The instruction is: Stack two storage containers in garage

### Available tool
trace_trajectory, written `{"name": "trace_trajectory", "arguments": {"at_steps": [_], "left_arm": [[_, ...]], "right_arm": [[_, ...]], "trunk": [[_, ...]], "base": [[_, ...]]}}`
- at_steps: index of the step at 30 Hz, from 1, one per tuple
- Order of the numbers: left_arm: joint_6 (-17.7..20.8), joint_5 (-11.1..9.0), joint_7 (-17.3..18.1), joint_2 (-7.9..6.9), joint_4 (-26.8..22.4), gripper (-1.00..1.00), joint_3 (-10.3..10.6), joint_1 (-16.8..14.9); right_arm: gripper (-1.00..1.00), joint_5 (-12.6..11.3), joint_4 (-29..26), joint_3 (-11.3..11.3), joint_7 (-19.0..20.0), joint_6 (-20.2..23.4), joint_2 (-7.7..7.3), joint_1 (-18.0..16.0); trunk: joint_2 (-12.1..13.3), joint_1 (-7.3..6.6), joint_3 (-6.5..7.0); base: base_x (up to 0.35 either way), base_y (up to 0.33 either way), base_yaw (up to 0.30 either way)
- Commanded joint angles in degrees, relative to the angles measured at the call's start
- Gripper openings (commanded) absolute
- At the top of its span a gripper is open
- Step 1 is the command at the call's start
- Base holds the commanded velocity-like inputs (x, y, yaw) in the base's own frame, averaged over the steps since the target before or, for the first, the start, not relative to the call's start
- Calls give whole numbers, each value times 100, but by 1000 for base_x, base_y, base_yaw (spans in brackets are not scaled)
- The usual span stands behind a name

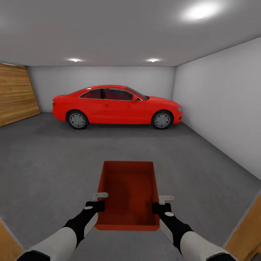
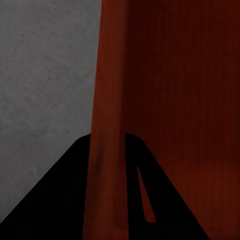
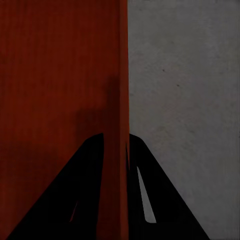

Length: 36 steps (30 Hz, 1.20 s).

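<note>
One orange-red storage container (image 1: 128,192) is in front of me over the garage's dark grey concrete floor (image 1: 50,163), open side up and empty. My left gripper (image 1: 98,201) is shut on its left side wall and my right gripper (image 1: 161,203) on its right side wall. In the left wrist view the red wall (image 2: 107,100) runs between the dark fingers (image 2: 65,190) of the left gripper (image 2: 107,145). The right wrist view shows the right gripper (image 3: 118,142) clamped the same way on the thin wall (image 3: 122,75).
A red car (image 1: 116,107) is parked across the far end of the garage. A wood-plank door (image 1: 16,94) is on the left wall, and a pale grey wall (image 1: 221,108) runs along the right. Wooden frame edges (image 1: 246,235) show at both lower corners.
</note>
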<state>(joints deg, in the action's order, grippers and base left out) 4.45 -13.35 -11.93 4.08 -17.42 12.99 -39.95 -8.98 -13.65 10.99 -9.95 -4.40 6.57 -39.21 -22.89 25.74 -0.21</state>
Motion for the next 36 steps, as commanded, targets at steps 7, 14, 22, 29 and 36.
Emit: {"name": "trace_trajectory", "arguments": {"at_steps": [7, 14, 22, 29, 36], "left_arm": [[30, 6, -47, 14, -17, -100, -86, -4], [30, 2, -47, 14, -16, -100, -86, -4], [30, -1, -47, 14, -16, -100, -86, -4], [30, -1, -47, 14, -16, -100, -86, -4], [37, -1, -47, 12, -9, -100, -86, -4]], "right_arm": [[-100, -78, 20, -18, -58, -42, 2, 1], [-100, -78, 20, -18, -59, -43, 8, 1], [-100, -78, 18, -18, -59, -44, 2, 1], [-100, -77, 18, -18, -59, -49, -3, 1], [-100, -76, 17, -18, -59, -50, -6, 1]], "trunk": [[-4, 5, -2], [-4, 5, -2], [-4, 5, -2], [-4, 5, -2], [-4, 5, -2]], "base": [[319, 0, 0], [321, 0, 0], [322, 0, 0], [322, 0, 0], [322, 0, 0]]}}
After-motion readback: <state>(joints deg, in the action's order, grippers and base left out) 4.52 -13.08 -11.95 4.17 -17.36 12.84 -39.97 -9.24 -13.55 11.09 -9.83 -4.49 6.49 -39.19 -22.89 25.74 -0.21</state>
